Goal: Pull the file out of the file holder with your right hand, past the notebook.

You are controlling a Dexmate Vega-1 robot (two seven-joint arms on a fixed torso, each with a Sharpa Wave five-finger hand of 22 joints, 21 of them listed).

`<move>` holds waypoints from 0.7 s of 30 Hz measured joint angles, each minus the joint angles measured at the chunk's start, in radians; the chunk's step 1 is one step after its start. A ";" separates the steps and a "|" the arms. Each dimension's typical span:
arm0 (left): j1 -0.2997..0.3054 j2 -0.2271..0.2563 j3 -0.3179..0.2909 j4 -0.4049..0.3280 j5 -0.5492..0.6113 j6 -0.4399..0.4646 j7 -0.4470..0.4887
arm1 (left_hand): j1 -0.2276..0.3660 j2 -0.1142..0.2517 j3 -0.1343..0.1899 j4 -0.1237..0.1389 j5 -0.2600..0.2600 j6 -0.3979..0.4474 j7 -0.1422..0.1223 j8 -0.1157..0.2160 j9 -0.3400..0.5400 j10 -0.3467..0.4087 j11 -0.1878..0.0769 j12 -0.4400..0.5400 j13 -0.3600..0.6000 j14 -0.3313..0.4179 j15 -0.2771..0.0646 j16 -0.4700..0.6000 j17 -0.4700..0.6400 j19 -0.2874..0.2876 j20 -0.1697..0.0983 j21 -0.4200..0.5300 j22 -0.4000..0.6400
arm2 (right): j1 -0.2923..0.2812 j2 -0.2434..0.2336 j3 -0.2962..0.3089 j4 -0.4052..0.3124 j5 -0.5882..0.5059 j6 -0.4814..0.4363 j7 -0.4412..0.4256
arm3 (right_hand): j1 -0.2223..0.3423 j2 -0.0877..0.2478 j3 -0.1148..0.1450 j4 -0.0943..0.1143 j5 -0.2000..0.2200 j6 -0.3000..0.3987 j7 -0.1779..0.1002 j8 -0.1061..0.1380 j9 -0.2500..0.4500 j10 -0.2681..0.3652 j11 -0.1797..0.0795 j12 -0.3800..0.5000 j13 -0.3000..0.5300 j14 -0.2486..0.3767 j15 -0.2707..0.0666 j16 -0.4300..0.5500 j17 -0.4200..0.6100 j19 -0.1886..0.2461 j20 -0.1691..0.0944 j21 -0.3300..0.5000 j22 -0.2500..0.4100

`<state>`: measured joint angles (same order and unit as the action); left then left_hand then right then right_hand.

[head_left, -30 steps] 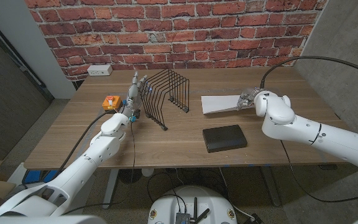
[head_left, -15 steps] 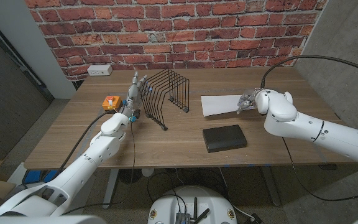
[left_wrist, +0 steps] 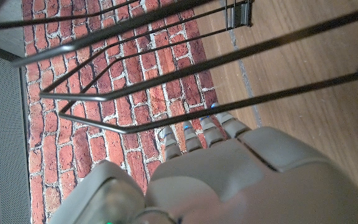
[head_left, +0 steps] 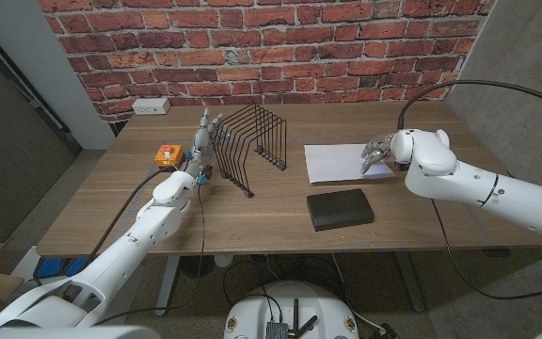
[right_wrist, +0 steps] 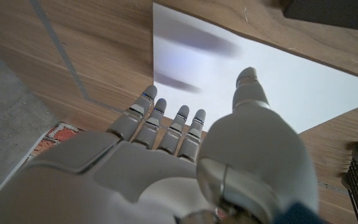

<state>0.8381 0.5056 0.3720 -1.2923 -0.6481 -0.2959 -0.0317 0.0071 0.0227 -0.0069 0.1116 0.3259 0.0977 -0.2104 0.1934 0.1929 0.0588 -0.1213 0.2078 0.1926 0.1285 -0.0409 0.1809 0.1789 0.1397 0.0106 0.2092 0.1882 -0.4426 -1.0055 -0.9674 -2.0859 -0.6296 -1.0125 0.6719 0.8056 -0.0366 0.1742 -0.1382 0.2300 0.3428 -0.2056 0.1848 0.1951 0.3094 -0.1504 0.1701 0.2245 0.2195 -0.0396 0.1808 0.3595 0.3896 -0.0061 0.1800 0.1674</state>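
Note:
The white file (head_left: 335, 158) lies flat on the table, to the right of the black wire file holder (head_left: 252, 146) and just behind the black notebook (head_left: 340, 208). My right hand (head_left: 376, 153) hovers over the file's right end with its fingers apart and nothing in them. In the right wrist view, this hand (right_wrist: 185, 162) casts finger shadows on the file (right_wrist: 291, 81). My left hand (head_left: 207, 132) stands upright against the left side of the holder, fingers straight, and holds nothing. In the left wrist view, this hand (left_wrist: 229, 168) has the holder's wires close in front of its fingertips.
A small orange object (head_left: 167, 154) sits left of my left hand. A white power strip (head_left: 151, 106) lies at the table's back left, under the brick wall. The notebook is near the table's front edge (head_left: 280, 252).
My right hand has let go of the file's right end and drawn a little to the right. The file has come down flat on the table. The left hand has not moved.

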 measured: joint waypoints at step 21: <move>0.000 0.000 0.000 0.000 0.000 0.000 0.000 | 0.000 0.000 0.000 0.000 0.000 0.000 0.000 0.000 0.000 0.000 0.000 0.000 0.000 0.000 0.000 0.000 0.000 0.000 0.000 0.000 0.000 | -0.020 -0.016 0.079 0.001 0.075 0.038 0.039 | -0.064 0.011 -0.027 0.028 0.007 -0.099 0.025 -0.008 -0.009 -0.074 0.037 0.004 -0.019 -0.053 0.001 0.005 -0.035 -0.033 0.011 0.000 0.000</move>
<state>0.8383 0.5055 0.3721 -1.2923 -0.6479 -0.2960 -0.0314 0.0070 0.0227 -0.0069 0.1116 0.3259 0.0977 -0.2104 0.1934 0.1928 0.0588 -0.1214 0.2078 0.1927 0.1286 -0.0409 0.1809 0.1790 0.1397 0.0105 0.2092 0.1882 -0.4628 -1.0213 -0.8886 -2.0844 -0.5547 -0.9745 0.7107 0.7415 -0.0256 0.1470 -0.1102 0.2368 0.2442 -0.1801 0.1772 0.1858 0.2354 -0.1134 0.1744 0.2051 0.1661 -0.0391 0.1857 0.3245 0.3568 0.0053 0.1801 0.1676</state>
